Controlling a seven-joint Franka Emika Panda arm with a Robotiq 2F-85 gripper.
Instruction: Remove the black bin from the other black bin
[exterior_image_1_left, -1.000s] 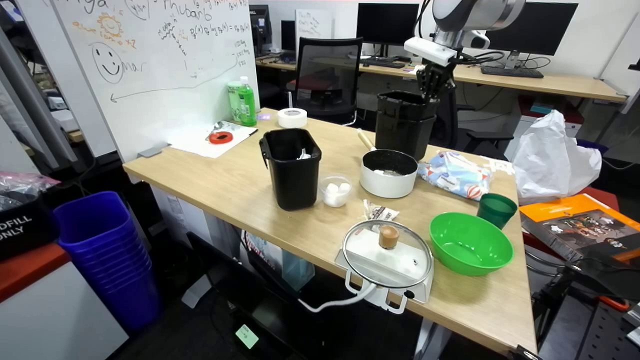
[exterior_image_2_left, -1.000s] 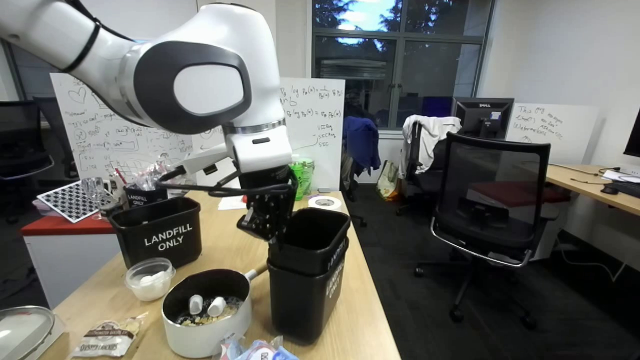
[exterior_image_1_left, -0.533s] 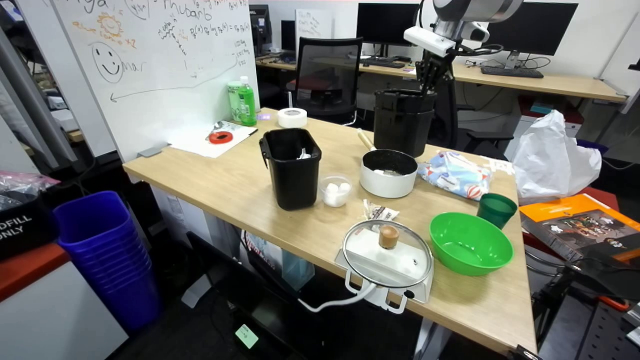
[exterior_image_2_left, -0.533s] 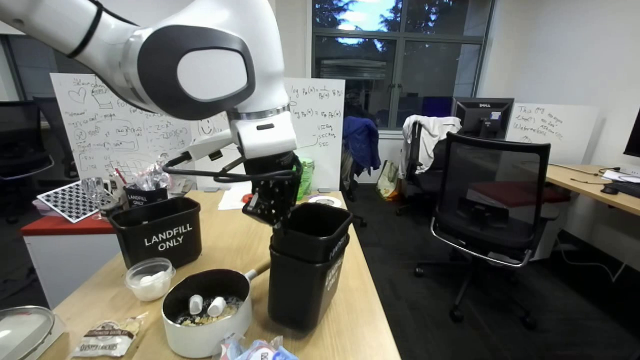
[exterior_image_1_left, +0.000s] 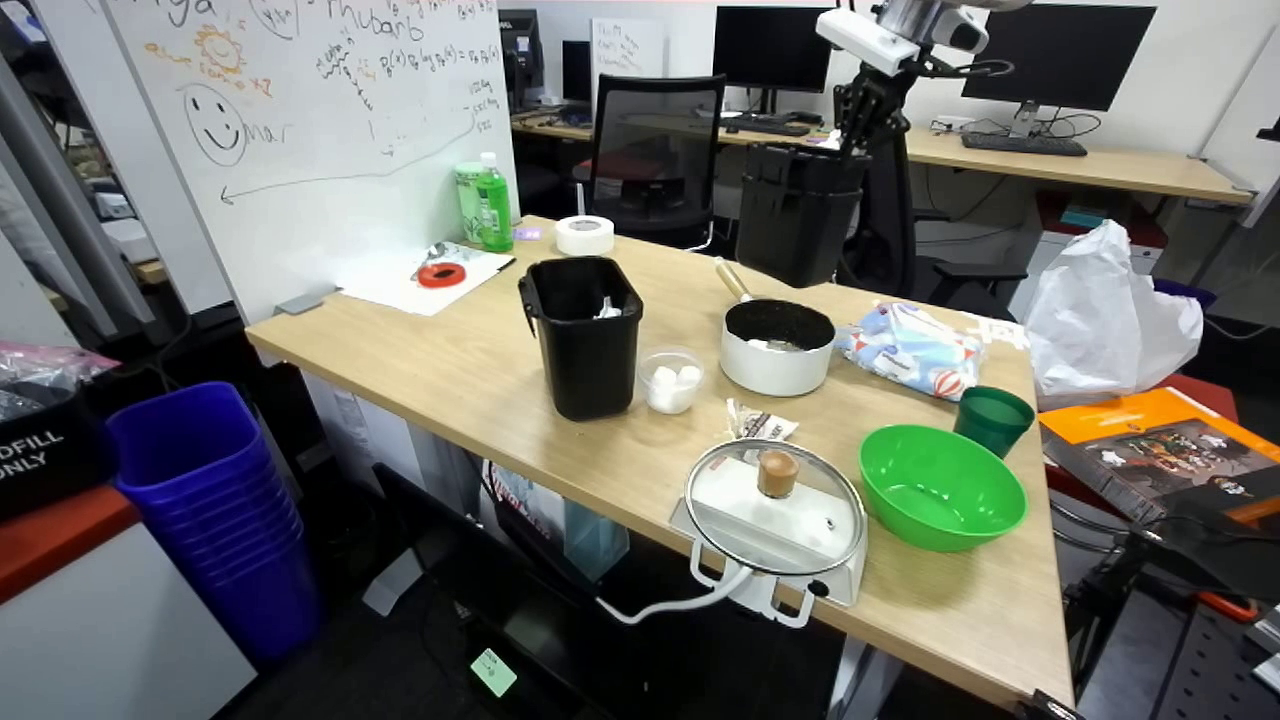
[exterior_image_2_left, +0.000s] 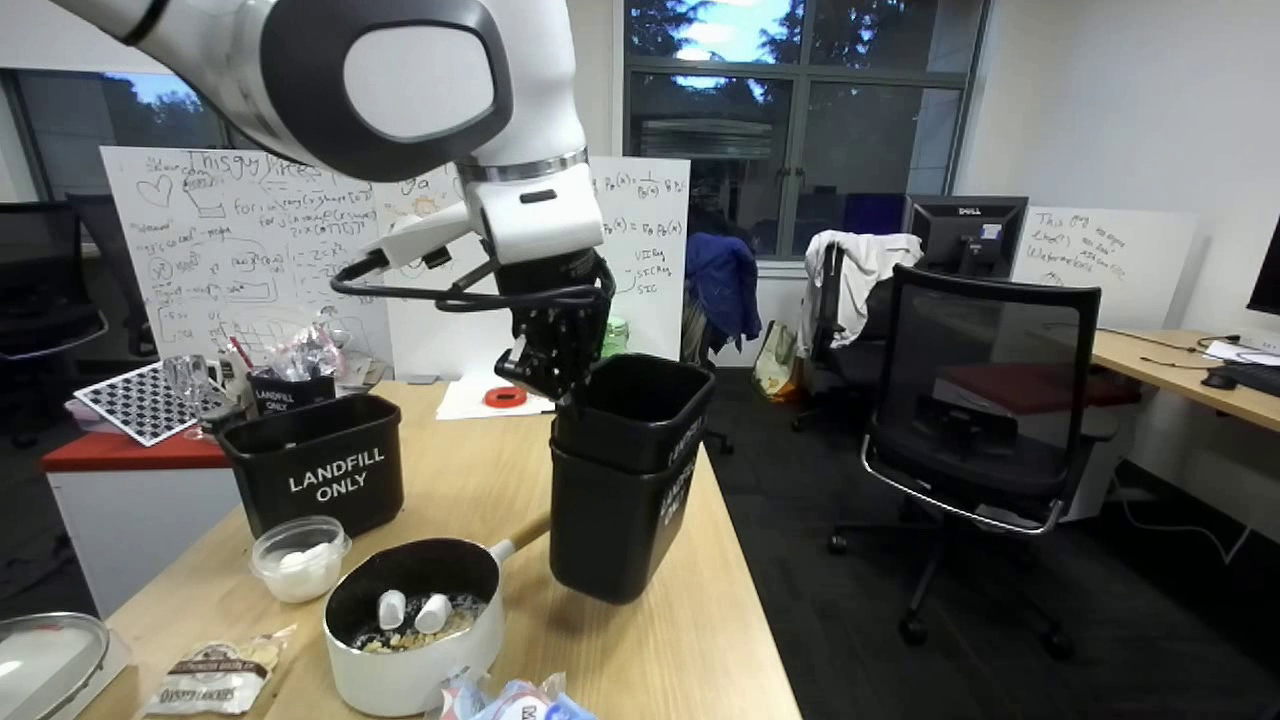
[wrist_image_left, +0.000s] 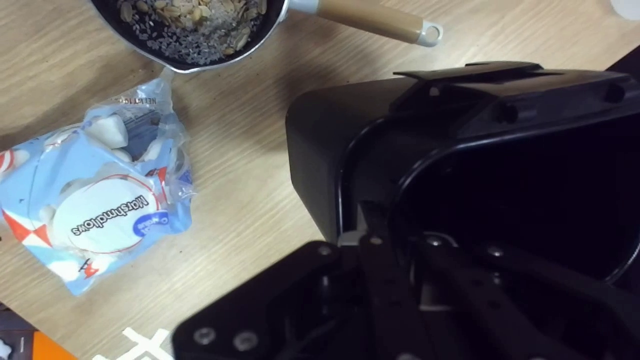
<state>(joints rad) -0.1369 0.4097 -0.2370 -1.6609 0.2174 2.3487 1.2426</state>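
Observation:
The black bin (exterior_image_2_left: 625, 440) is nested inside the other black bin (exterior_image_2_left: 610, 530), with only its upper band and rim standing out above the other's rim. Both carry white lettering in that exterior view. The black bin (exterior_image_1_left: 785, 165) and the other black bin (exterior_image_1_left: 790, 235) hang together, slightly tilted, and appear clear of the tabletop. My gripper (exterior_image_2_left: 572, 400) is shut on the near rim of the black bin, one finger inside it and one outside. In the wrist view the dark gripper (wrist_image_left: 395, 225) straddles that rim; the other black bin's wall (wrist_image_left: 320, 145) shows outside it.
A white pot (exterior_image_1_left: 778, 350) with a wooden handle stands close by, beside a marshmallow bag (wrist_image_left: 100, 195). A separate black bin (exterior_image_1_left: 590, 345) with white inside, a small clear tub (exterior_image_1_left: 671, 380), a glass lid (exterior_image_1_left: 776, 510) and a green bowl (exterior_image_1_left: 940, 490) share the table.
My gripper has risen with the black bin in it. The other black bin has come up with it, still around it, and their bases have left the table.

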